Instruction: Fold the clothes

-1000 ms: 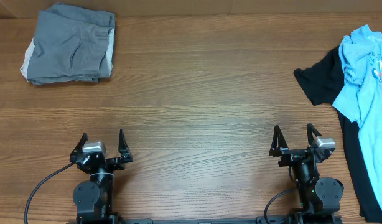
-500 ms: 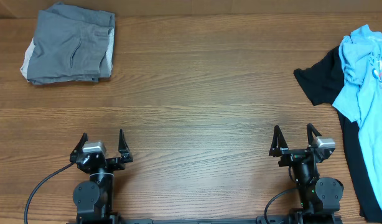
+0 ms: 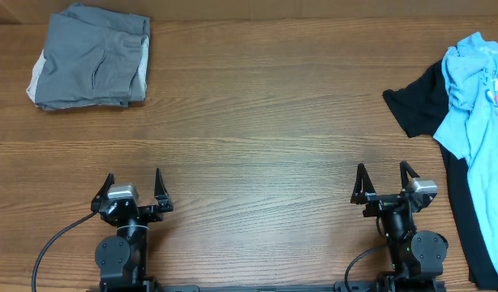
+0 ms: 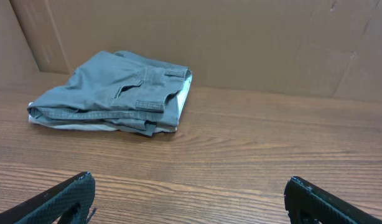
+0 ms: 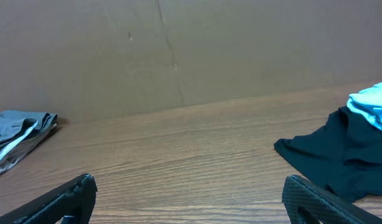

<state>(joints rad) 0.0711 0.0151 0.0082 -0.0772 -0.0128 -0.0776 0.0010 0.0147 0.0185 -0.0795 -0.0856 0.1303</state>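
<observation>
A crumpled light blue T-shirt with a pink-and-white logo lies on top of a black T-shirt at the table's right edge; both also show at the right of the right wrist view, the black T-shirt with the blue T-shirt behind it. My right gripper stands open near the front edge, left of the black shirt and apart from it. My left gripper stands open at the front left, nothing between its fingers.
Folded grey shorts rest at the back left corner, also seen in the left wrist view as grey shorts. A brown cardboard wall runs along the table's back edge. Bare wooden tabletop spans the middle.
</observation>
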